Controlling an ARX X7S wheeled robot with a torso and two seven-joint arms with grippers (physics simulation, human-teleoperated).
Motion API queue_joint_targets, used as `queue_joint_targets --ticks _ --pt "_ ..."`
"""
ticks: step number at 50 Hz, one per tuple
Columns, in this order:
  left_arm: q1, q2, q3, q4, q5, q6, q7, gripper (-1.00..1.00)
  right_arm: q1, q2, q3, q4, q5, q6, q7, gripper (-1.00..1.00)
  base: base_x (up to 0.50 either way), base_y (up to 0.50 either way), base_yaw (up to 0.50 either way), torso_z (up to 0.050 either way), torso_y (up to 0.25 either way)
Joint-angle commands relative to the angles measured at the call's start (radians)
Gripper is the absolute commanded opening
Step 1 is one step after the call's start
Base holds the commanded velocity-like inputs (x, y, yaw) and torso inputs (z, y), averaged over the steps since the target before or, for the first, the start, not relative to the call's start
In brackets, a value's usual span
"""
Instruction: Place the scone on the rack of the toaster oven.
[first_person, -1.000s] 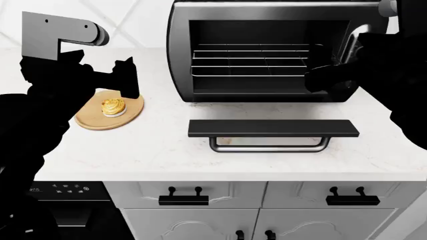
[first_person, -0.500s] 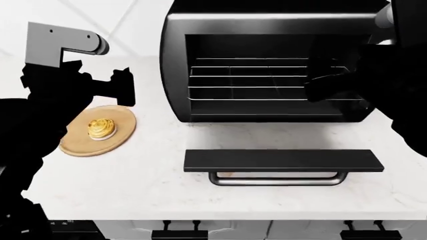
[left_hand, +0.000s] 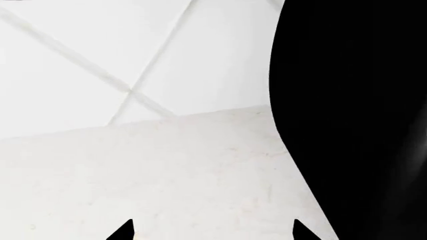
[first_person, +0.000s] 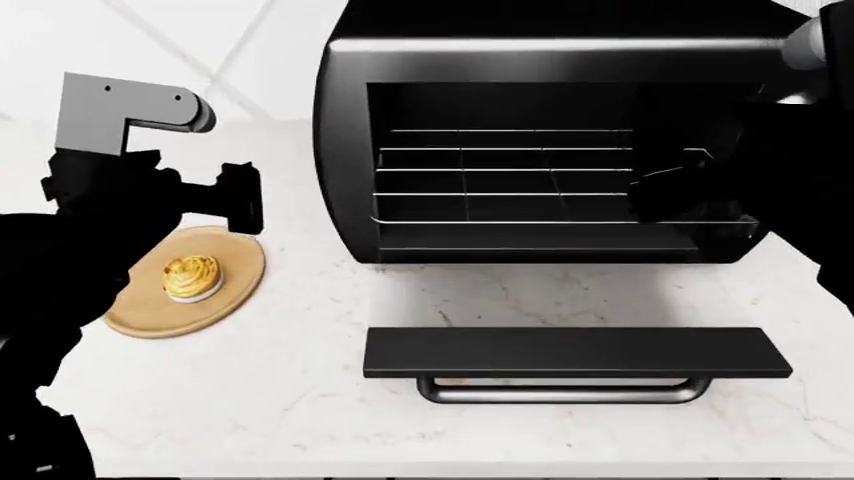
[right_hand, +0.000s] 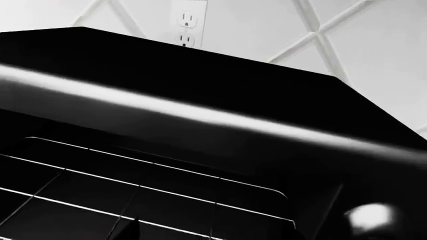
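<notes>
Head view: right arm (first_person: 801, 190) hides the rack's (first_person: 507, 185) right end.

Left black two-fingered gripper (first_person: 243, 198): carried at the end of a black arm with a grey angular bracket at the wrist; two finger tips (left_hand: 123, 231) are seen spread apart, nothing between them. Right black gripper (first_person: 663, 197): extended forward from a black arm; jaw state not discernible.
</notes>
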Motion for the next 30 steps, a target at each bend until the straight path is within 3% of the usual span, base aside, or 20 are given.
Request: queue_joint_targets --ticks 1,9,17,30 --pt "0.025 -0.009 -0.023 0.003 -0.014 -0.034 0.003 1.0 0.017 0.046 0.007 0.0 0.253 -0.002 0.198 1.0 0.0 0.0 0.0 0.0 0.0" --pt "0.042 -0.011 -0.064 0.023 -0.05 -0.119 0.002 1.0 0.064 0.084 -0.026 0.006 0.341 -0.037 0.271 1.0 0.0 0.0 0.0 0.0 0.0" --pt "0.128 -0.11 -0.095 0.0 -0.359 -0.129 -0.191 1.0 0.077 0.088 -0.042 0.004 0.336 -0.063 0.275 1.0 0.0 0.0 0.0 0.0 0.0" --pt "0.199 -0.143 -0.078 -0.048 -0.374 -0.072 -0.199 1.0 0.061 0.117 -0.046 -0.008 0.343 -0.087 0.264 1.0 0.0 0.0 0.0 0.0 0.0"
